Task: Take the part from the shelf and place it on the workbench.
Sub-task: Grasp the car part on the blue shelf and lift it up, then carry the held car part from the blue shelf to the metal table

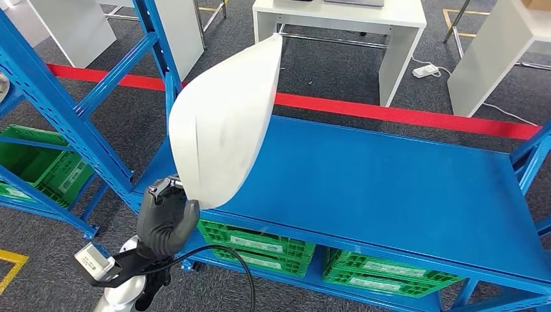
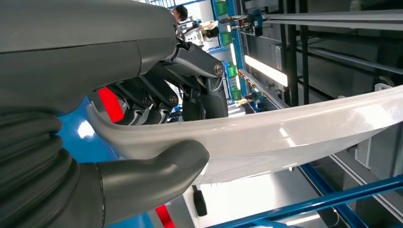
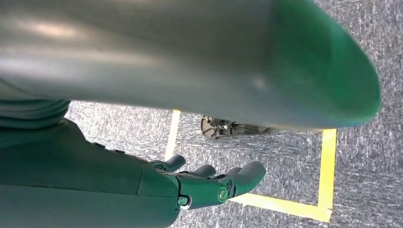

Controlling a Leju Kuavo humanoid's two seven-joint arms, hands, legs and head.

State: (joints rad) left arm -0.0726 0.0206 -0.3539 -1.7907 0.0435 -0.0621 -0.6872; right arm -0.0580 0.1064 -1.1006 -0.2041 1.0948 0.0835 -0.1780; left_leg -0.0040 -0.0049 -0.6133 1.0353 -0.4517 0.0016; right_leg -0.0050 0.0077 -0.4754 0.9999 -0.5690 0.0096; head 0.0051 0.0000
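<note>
We've got our left hand [image 1: 166, 221] gripping the white curved part [image 1: 224, 123] by its near edge, fingers clamped, lifted above the blue shelf [image 1: 390, 188] for carrying, right hand [image 3: 209, 183] hanging open.

Grey carpet [image 1: 338, 71] (yellow floor tape [image 1: 403, 114])

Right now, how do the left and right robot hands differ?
The left robot hand is raised beside the blue rack and grips the white part by its lower edge; the right robot hand holds nothing, fingers loosely extended over grey carpet with yellow tape. Both are dark-fingered.
</note>
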